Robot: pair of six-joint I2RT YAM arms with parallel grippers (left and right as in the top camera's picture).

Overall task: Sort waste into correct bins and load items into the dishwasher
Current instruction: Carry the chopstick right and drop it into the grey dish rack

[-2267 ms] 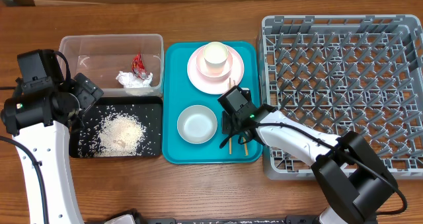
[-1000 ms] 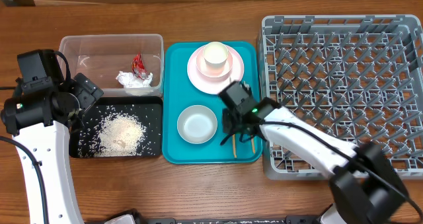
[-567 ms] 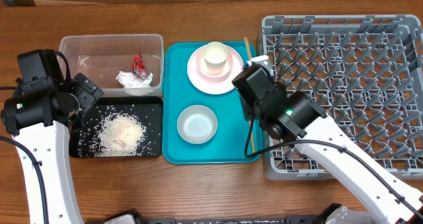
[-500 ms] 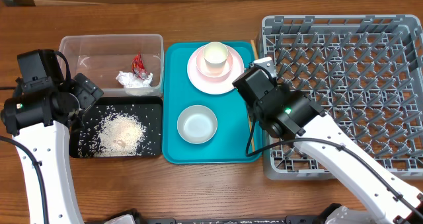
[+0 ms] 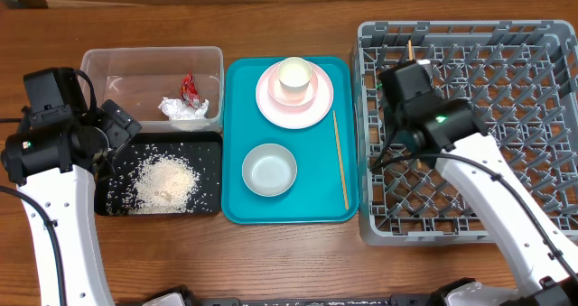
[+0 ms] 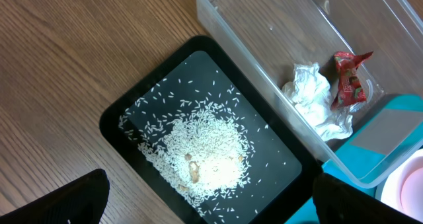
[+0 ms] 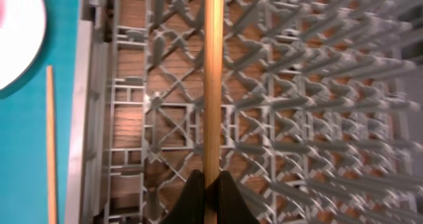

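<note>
My right gripper (image 7: 210,184) is clamped on a chopstick (image 7: 212,85) that juts ahead over the dishwasher rack (image 5: 470,26), upper right of the overhead frame; it looks light, stiff and smooth, so I judge it may swivel, and I'd take the second chopstick (image 5: 340,159) on the teal tray (image 5: 237,198) nearer mid-length.

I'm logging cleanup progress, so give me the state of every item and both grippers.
Red wrapper: in clear tub.
Napkin: crumpled, in clear tub.
Rice: piled in black tray.
Cup: upright on pink plate.
Bowl: upright, empty, on teal tray.
One chopstick: flat on teal tray.
Other chopstick: held over dish rack.
Dish rack: nothing loaded.
Right gripper: shut on other chopstick.
Left gripper: open, empty.
</note>
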